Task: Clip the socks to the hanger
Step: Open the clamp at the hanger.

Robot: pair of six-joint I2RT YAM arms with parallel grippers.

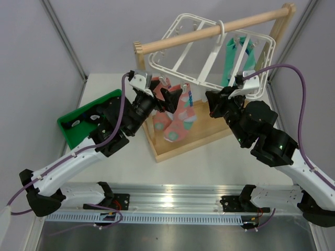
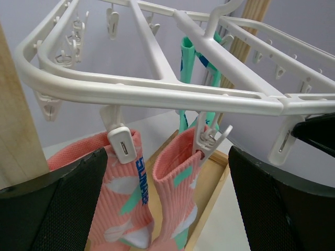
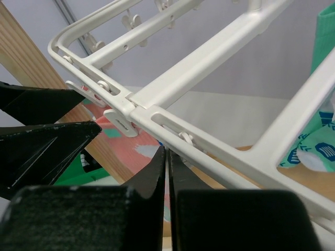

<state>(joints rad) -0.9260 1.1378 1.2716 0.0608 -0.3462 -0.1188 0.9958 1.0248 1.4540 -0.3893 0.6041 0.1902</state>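
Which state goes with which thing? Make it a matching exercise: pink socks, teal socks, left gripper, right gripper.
Things:
1. pink socks
2. teal socks
3. left gripper
4. right gripper

States:
A. hanging at the right side of the hanger
B. shut, just under a hanger rail
C. clipped to the hanger's near rail
D. open, facing the pink socks

Pairs: 1-C, 2-A, 3-D, 4-B
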